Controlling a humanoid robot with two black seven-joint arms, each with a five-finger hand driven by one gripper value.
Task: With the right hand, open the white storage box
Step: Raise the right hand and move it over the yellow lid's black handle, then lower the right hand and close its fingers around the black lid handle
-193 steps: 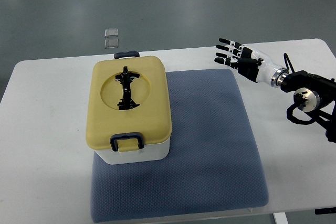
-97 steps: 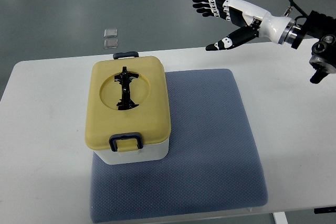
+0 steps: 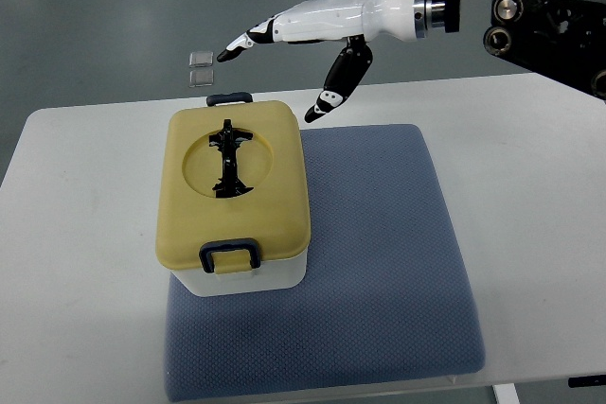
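Note:
The white storage box [image 3: 248, 278] has a closed yellow lid [image 3: 232, 182] with a folded black handle [image 3: 227, 160] in its round recess. Dark blue latches sit at its near end [image 3: 228, 255] and far end [image 3: 229, 98]. It stands on the left part of a blue-grey mat [image 3: 379, 262]. My right hand [image 3: 275, 73] comes in from the upper right, raised above the box's far right corner. Its fingers [image 3: 241, 42] are stretched out and the thumb [image 3: 331, 92] hangs down. It is open and holds nothing. It does not touch the box.
The white table [image 3: 85, 234] carries the mat and box. Two small clear squares [image 3: 200, 67] lie on the grey floor beyond the table's far edge. The right arm's black joint housing [image 3: 530, 7] fills the top right corner.
My right hand has risen from the table's right side and swept left, now reaching over the far right corner of the box. The box has not moved.

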